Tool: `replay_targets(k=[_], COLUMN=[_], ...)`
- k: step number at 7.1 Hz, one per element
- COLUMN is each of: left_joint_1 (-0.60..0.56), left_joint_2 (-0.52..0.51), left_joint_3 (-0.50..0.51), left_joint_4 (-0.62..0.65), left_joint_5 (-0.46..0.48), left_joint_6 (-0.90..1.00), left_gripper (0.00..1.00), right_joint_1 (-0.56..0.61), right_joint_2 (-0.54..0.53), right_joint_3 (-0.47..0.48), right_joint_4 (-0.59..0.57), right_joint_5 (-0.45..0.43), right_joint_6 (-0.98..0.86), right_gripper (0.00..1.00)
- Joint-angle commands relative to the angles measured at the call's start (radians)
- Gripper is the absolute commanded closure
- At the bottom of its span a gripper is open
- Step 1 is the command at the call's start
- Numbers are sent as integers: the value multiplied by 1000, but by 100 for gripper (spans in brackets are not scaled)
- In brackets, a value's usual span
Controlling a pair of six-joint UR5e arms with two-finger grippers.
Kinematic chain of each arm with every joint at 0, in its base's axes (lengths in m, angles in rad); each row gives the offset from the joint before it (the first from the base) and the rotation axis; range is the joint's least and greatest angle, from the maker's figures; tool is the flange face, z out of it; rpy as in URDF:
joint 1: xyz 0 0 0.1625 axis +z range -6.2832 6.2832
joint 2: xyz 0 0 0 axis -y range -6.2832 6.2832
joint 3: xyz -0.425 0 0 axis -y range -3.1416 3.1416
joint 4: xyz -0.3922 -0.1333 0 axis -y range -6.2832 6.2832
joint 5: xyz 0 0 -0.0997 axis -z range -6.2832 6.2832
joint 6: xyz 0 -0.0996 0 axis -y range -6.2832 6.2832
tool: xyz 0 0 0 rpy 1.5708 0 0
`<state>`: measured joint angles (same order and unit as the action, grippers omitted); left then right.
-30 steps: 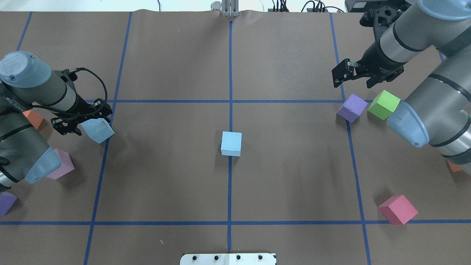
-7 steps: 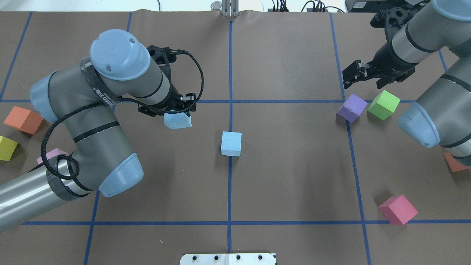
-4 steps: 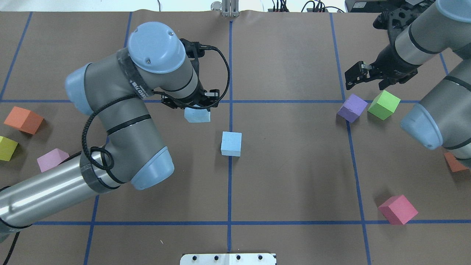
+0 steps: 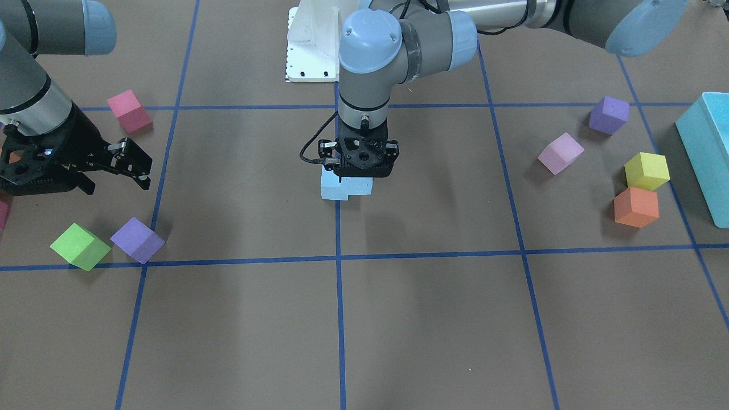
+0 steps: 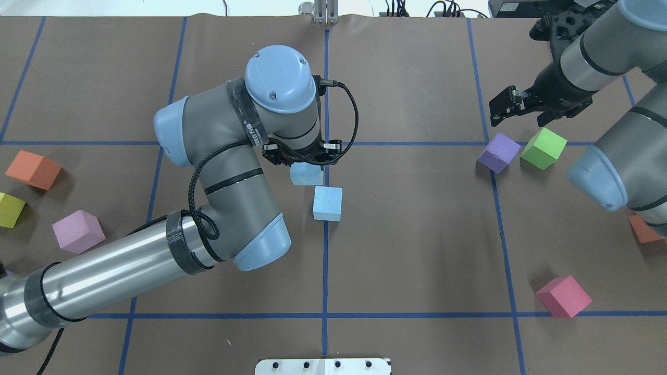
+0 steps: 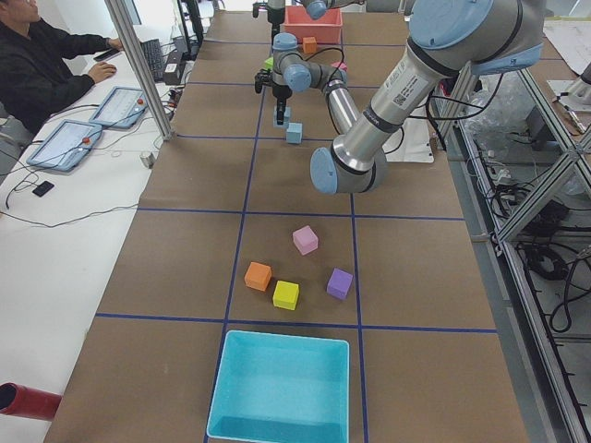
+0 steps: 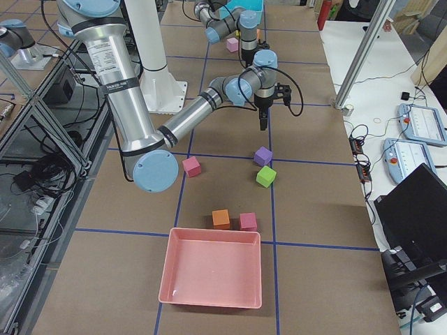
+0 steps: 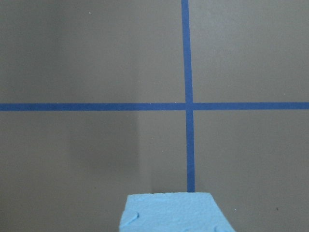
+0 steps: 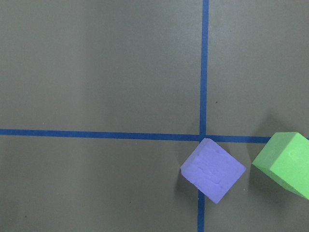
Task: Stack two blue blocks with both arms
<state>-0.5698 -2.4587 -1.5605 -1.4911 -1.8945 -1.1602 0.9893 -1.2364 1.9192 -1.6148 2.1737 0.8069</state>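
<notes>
Dimpled sky-blue foam cube (image 5: 306,174) aloft — matching cube (image 5: 328,203) on matte paper (image 5: 417,234)

Two pale blue blocks (image 5: 327,203), brown table (image 5: 417,234) gridded with blue tape (image 5: 325,265), purple cube (image 5: 499,152), green cube (image 5: 543,148)

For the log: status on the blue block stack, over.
Left end effector shut on carried blue block, not yet over centre blue block. Right end effector open. Nothing between blocks.
</notes>
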Motion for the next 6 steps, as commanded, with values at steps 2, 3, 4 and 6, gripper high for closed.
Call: replay_targets(k=[2, 3, 4, 6], left_joint_1=[34, 48, 59, 68], left_joint_2=[-17, -19, -23, -31], left_joint_3=[43, 45, 45, 46], left_joint_4=[-9, -9, -9, -11], left_joint_5=[-2, -2, -2, -2], left_joint_6=[8, 16, 7, 13], left_gripper=[49, 49, 48, 48], right_joint_1=[-1, -1, -1, -1], right_joint_2=[0, 0, 0, 0], right_joint_3=[-3, -3, -3, -3], right_joint_4=[1, 1, 0, 1], right_joint_5=[-2, -2, -2, 0], right_joint_6=[0, 0, 0, 0], right_gripper=[0, 0, 0, 0])
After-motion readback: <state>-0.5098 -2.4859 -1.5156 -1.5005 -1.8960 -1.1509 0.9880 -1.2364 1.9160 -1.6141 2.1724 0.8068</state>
